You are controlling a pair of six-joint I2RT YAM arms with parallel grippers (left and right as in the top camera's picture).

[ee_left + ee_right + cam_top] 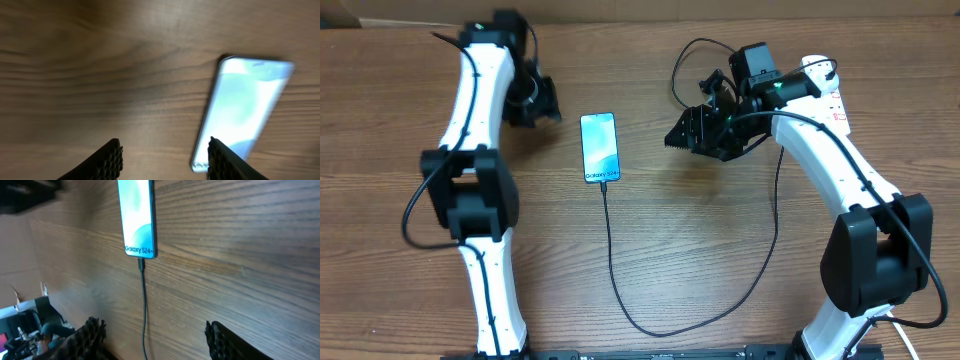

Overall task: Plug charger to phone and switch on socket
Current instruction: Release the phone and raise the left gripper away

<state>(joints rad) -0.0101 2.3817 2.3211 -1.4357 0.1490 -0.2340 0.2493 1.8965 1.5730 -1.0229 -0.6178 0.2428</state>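
Your overhead camera looks straight down on the whole table [700,230]. Both wrist cameras skim low and close over it, and all three views share the phone [599,147] (blurred from the left).

The overhead view is lit brightly and evenly from above. Soft, faint shadows are cast on the counter [650,260] beside the arms. The picture is sharp except for the blurred left arm. The screen of the phone [600,147] is seen glowing light blue.

The left wrist view is badly blurred. The wood grain is smeared into streaks, and the phone's screen is washed out to a pale glow with fuzzy edges. The top left corner is dimmer. The left hand [165,157] is shown dark at the bottom edge.

The right wrist view is clearer, and the words on the screen can be read. A pale shine is spread over the wood. The top left corner is dark and blurred, and the right hand [155,340] is shown a little soft.
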